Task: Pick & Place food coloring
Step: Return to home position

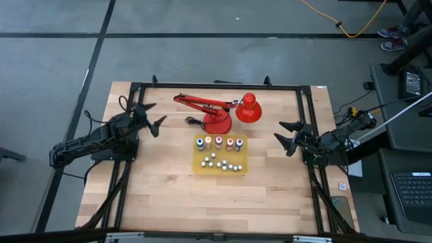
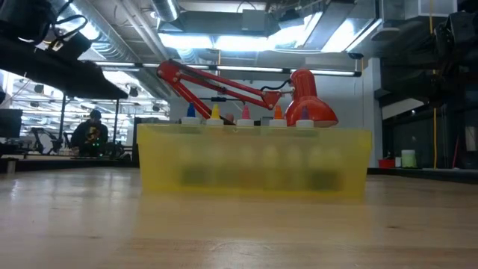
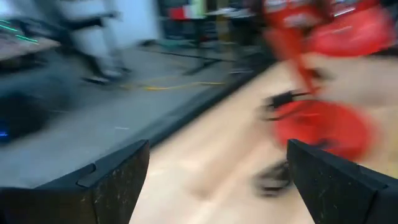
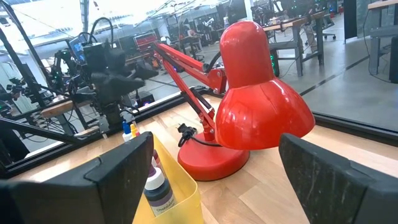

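The food coloring bottles [image 1: 219, 143] stand upright in one row inside the yellow tray [image 1: 196, 162], with the long axis vertical and the pointed caps up; the row runs from one pair of jaws toward the other. Smaller pale bottles [image 1: 223, 163] are scattered in the same tray, and I cannot tell if they stand or lie. The tray is of translucent plastic with straight walls and rests on the pale wooden bench [image 1: 169, 199], between both pairs of jaws and well apart from each. The left gripper [image 1: 158, 114] has its jaws released and spread, holding nothing; the right gripper [image 1: 278, 130] has the same. A glossy red desk lamp [image 1: 217, 123] with a round base and a bell-shaped shade is just beside the tray, also between the jaws
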You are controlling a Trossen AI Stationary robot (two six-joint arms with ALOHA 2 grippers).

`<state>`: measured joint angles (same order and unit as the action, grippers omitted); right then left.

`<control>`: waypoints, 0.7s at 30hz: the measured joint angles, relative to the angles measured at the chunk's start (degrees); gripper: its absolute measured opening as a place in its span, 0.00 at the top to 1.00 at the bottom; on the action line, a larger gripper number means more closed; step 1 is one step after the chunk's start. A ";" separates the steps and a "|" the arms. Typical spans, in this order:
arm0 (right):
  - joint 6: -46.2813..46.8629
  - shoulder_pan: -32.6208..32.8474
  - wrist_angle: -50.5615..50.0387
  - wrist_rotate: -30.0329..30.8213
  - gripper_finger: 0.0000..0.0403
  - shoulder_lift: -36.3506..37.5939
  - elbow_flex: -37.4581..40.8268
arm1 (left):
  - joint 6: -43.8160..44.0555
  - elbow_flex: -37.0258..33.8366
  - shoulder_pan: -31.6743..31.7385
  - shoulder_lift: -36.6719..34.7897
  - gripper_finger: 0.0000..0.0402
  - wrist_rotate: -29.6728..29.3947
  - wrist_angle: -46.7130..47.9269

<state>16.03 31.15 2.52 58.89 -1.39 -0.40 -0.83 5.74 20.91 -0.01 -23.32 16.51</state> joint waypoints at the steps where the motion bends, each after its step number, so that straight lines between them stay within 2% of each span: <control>1: 0.00 0.01 0.00 -0.01 0.14 0.00 0.00 | -2.11 0.00 0.00 0.01 0.08 -3.21 0.00; 4: 0.00 0.01 -0.02 0.01 0.14 0.02 0.00 | -3.53 0.00 0.02 0.02 0.09 -13.53 -0.15; 7: 0.00 0.01 -0.02 -0.01 0.14 0.00 0.00 | -1.67 0.00 0.00 0.02 0.09 -21.26 -0.02; 9: 0.00 -0.01 0.00 -0.01 0.14 0.00 0.01 | -1.00 0.00 0.00 0.02 0.09 -23.80 -0.02; 11: 0.00 0.01 0.00 0.01 0.14 0.02 0.02 | 1.70 0.00 0.00 0.01 0.09 -23.54 -0.02; 13: 0.00 0.00 -0.02 0.00 0.14 0.00 0.00 | 4.71 0.18 -0.19 0.02 0.09 -19.87 1.06; 16: 0.00 -0.01 -0.01 -0.01 0.14 0.01 0.00 | 4.80 0.22 -0.33 0.04 0.09 -11.00 1.33; 21: 0.00 -0.01 -0.02 -0.01 0.14 0.00 0.02 | 2.48 0.24 -0.34 0.12 0.09 7.67 1.40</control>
<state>16.03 31.14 2.50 58.87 -1.39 -0.38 1.65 5.98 20.56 0.11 -15.64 17.91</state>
